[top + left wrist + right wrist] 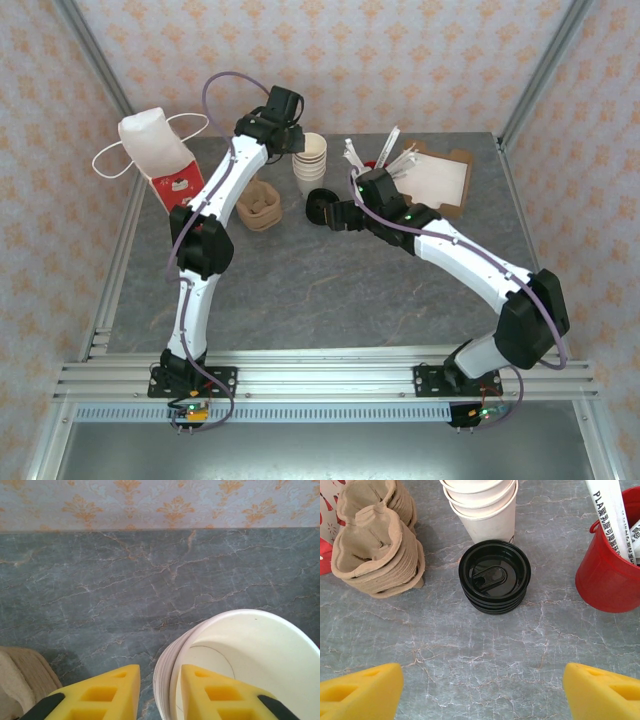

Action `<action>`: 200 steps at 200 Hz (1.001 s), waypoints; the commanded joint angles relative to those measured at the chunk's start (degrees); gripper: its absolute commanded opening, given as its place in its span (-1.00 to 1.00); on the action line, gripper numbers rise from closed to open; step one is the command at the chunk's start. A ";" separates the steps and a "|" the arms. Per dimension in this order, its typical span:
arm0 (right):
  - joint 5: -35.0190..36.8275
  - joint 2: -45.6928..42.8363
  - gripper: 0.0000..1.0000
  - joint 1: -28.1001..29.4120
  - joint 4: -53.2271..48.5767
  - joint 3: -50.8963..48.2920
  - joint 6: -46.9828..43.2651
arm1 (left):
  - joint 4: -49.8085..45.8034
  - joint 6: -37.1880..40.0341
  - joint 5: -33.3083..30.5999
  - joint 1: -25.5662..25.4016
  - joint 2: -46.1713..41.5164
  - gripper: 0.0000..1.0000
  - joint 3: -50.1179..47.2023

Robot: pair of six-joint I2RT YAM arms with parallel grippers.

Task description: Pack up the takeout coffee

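The takeout coffee is out of view. A stack of lidless cream paper cups (311, 160) (260, 650) (482, 510) stands at the back middle of the table. My left gripper (296, 143) (160, 672) sits astride the top cup's rim: one yellow finger (220, 695) is inside the cup and the other (107, 690) is outside, with a narrow gap to the cup wall. A stack of loose black lids (320, 207) (494, 576) lies just in front of the cups. My right gripper (335, 215) (482, 680) hovers wide open short of the lids, holding nothing.
The red-and-white bag (160, 150) stands open at the back left. Brown pulp cup carriers (262, 205) (375, 545) are stacked left of the lids. A red bucket of wrapped straws (610, 575) and a brown tray with napkins (440, 180) sit to the right.
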 commanded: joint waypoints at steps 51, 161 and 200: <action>0.41 1.00 0.67 0.45 -1.17 1.47 0.47 | -1.70 0.29 0.97 0.44 1.48 -0.53 2.78; 0.29 1.02 0.67 0.38 -1.28 1.38 0.57 | -2.41 -0.07 2.20 0.66 2.63 -0.64 3.94; 0.20 1.28 0.67 0.38 -1.26 1.38 0.62 | -2.39 -0.13 2.26 0.62 2.59 -0.69 4.03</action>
